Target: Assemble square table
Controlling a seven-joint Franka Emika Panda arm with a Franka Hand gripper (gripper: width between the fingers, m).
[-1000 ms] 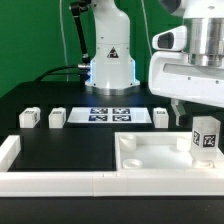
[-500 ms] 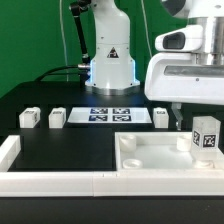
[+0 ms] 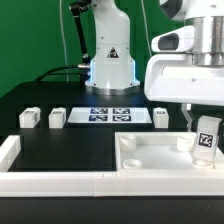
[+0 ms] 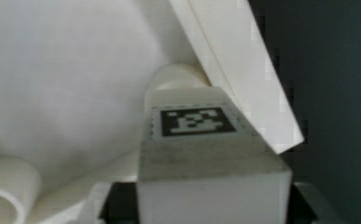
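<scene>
The square table slab lies at the front right inside the border wall, recessed corners up. My gripper is shut on a white tagged leg block, held slightly tilted over the slab's right front corner. In the wrist view the leg block fills the space between my dark fingers, with the slab behind it. My gripper grips the block's sides. Three more leg blocks stand on the black table: two at the exterior view's left and one by the arm.
The marker board lies flat in front of the robot base. The low white border wall runs along the front and turns up at the exterior view's left. A cable hangs by the base.
The gripper with the leg block has shifted slightly toward the exterior view's right, and the block now looks slightly tilted. The other parts have not moved.
</scene>
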